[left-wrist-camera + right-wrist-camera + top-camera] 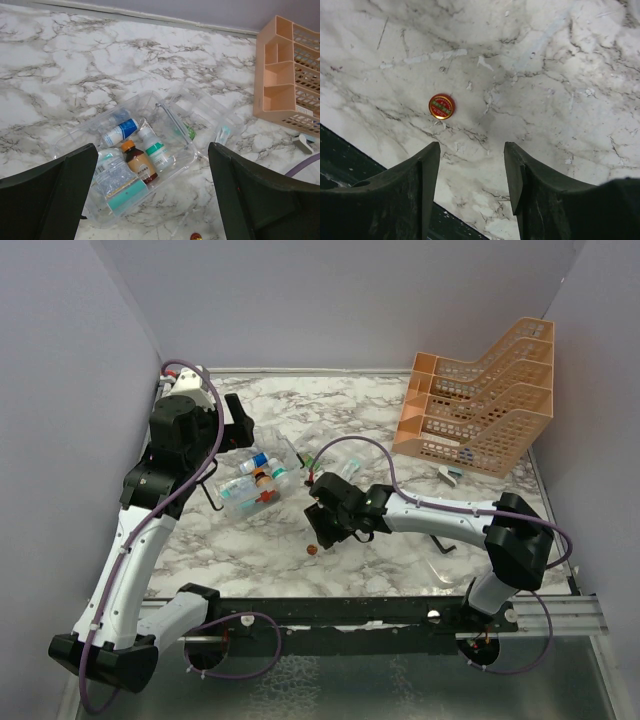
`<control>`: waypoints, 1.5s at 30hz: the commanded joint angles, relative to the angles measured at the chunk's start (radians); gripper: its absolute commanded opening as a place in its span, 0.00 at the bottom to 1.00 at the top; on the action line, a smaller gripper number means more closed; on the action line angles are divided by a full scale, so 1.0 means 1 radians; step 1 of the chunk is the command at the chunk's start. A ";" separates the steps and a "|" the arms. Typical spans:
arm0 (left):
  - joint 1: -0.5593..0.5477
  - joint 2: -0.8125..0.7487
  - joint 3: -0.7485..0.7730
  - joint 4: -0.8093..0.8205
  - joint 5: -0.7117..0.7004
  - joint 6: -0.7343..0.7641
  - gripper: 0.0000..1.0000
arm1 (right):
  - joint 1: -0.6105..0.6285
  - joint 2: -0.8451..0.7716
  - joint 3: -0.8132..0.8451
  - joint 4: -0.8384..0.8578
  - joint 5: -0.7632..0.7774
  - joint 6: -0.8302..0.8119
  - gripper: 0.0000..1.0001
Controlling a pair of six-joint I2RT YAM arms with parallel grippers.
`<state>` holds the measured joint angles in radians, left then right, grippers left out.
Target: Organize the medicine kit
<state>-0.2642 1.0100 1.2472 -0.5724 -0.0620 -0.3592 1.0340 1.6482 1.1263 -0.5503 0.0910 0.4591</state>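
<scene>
Right wrist: fingers [422, 192] apart near tin [441, 106]

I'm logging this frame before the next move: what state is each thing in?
medicine kit: lid open
bottles: lying inside the kit
red tin: loose on the table, outside the kit
left gripper: jaws open, empty
right gripper: jaws open, empty
orange rack: standing upright

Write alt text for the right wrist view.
A small round red and gold tin lies on the marble table, just ahead of the open right gripper, whose two dark fingers frame the bottom of the picture and hold nothing.
</scene>
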 commanded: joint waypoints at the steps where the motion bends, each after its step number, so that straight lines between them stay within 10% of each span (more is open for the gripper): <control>1: -0.002 -0.043 0.004 0.060 -0.061 0.008 0.96 | 0.070 0.031 0.024 0.048 -0.019 -0.091 0.54; 16: -0.001 -0.133 -0.008 0.094 -0.316 -0.028 0.96 | 0.123 0.231 0.160 0.015 -0.027 -0.123 0.44; 32: -0.003 -0.131 -0.013 0.103 -0.290 -0.038 0.96 | 0.123 0.318 0.213 -0.076 0.097 -0.047 0.42; 45: -0.003 -0.129 -0.011 0.104 -0.277 -0.038 0.96 | 0.124 0.294 0.247 -0.071 0.093 -0.021 0.22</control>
<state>-0.2642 0.8848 1.2339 -0.4950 -0.3450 -0.3908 1.1557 1.9503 1.3308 -0.6079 0.1600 0.4164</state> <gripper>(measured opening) 0.961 0.274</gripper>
